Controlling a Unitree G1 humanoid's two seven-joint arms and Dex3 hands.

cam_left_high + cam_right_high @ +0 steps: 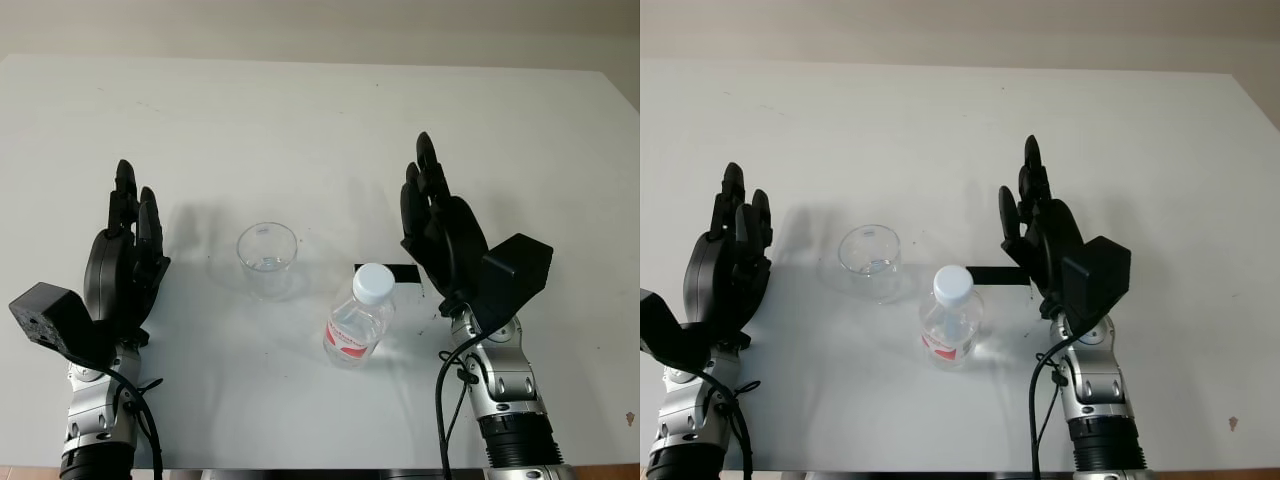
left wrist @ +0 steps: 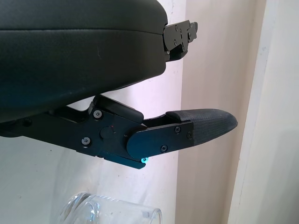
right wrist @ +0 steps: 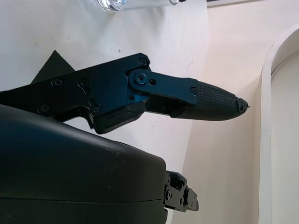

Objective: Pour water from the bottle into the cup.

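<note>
Bottle stands upright on the worktop, capped, just inward of the right hand, which is released and nearer. Cup sits beside the bottle, toward the released left hand.

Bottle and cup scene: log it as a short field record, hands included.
bottle: clear, white cap on, red label, standing upright on the table, untouched
cup: clear, upright, beside the bottle on the left hand's side, apart from it
left hand: open, to the outer side of the cup, holding nothing
right hand: open, next to the bottle, not touching it
black patch: flat on the table by the right hand
pouring: not yet begun
</note>
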